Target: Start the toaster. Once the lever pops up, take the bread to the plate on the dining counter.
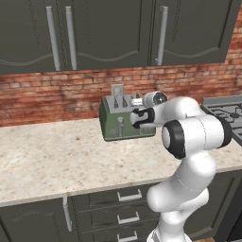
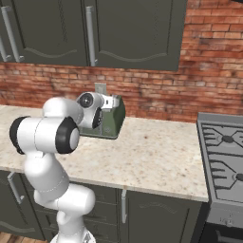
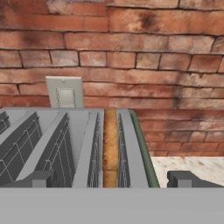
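1. the boxy olive-green toaster with a steel top [image 1: 124, 124] stands on the speckled beige stone counter [image 1: 56, 160], close against the red brick wall [image 1: 42, 94].
2. a small white wall switch plate [image 3: 65, 92] sits on the bricks just behind the toaster.
3. the white arm's two-finger gripper [image 3: 113, 178] hovers over the toaster's right end, at its front side, with its dark fingertips [image 3: 40, 178] spread wide and nothing between them.
4. in the hand view, a thin golden-brown toast slice [image 3: 110, 148] stands on edge in the rightmost slot, sticking up a little above the steel top; the other slots beside it show only wire guards.
5. in the left base view, one silver front lever [image 1: 120, 125] shows on the green face; the arm's wrist covers the right-hand part of that face.
6. a grey gas hob [image 2: 223, 161] lies on the counter line to the right, well apart from the toaster.
7. dark cabinets with long silver handles [image 1: 108, 33] hang above.
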{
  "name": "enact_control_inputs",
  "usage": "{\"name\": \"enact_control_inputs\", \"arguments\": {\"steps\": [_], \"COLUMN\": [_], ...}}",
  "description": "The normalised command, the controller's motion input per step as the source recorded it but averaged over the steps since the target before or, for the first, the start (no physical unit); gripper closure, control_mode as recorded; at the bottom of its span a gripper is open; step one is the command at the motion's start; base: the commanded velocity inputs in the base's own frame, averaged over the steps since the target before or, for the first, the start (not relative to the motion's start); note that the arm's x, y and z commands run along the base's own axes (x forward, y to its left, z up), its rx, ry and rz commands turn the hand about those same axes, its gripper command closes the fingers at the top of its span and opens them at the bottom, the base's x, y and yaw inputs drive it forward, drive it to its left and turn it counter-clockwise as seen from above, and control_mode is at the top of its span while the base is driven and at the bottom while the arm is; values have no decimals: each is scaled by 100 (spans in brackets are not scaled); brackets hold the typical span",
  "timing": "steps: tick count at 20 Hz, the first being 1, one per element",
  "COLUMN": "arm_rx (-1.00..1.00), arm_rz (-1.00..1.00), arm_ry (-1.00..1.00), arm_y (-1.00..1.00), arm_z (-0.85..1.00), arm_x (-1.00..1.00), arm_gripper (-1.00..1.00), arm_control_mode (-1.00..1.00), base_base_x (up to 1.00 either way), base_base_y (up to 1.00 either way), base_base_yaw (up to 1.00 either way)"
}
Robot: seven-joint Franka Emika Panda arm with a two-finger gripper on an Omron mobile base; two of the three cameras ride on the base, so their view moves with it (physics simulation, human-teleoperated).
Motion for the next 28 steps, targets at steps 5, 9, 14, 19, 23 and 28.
{"name": "enact_control_inputs", "arguments": {"steps": [5,9,14,19,23,28], "arm_rx": [0,0,0,0,0,0], "arm_rz": [0,0,0,0,0,0], "arm_ry": [0,0,0,1,7,4], "arm_y": [0,0,0,0,0,0], "arm_z": [0,0,-1,-8,-8,-2], "arm_x": [17,17,13,9,7,7], "arm_gripper": [-100,-100,-100,-100,-100,-100], "arm_control_mode": [-100,-100,-100,-100,-100,-100], "base_base_x": [0,0,0,0,0,0], "base_base_y": [0,0,0,0,0,0], "base_base_yaw": [0,0,0,0,0,0]}}
